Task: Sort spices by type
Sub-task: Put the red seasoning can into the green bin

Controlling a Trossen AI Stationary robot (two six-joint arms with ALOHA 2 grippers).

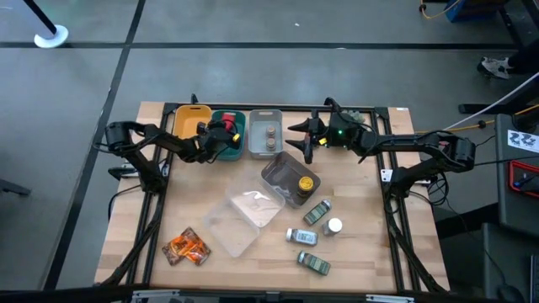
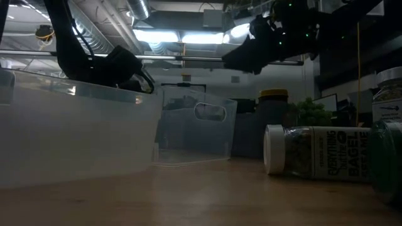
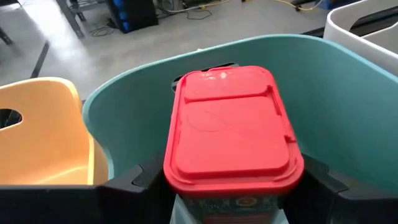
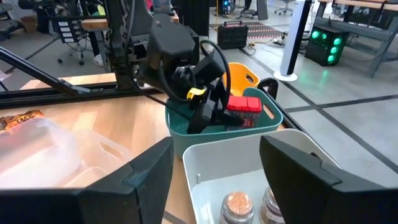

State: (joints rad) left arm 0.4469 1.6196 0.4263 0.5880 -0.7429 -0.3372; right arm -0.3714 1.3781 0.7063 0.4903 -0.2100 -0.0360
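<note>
Wooden table point(image 1: 354, 210), bins along back edge. Left gripper point(image 3: 233, 186) over teal bin point(image 3: 348, 112), jaws partly spread, red-lidded spice container point(image 3: 230, 124) upright between them, bin directly below. Right gripper point(image 4: 214, 168) empty, agape above grey bin point(image 4: 211, 162).

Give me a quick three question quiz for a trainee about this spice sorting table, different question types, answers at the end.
1. True or false: the left hand is over the yellow bin.
2. Multiple choice: what lies near the table's front left corner? A) orange foil packets B) a white-capped bottle C) a green plant
3. Fill in: the small brown jars stand in the ____ bin.

Key
1. False: it is at the teal bin, with the red-lidded container between its fingers.
2. A: the orange foil packets.
3. Grey: the grey bin, near which the right hand hovers open.
</note>
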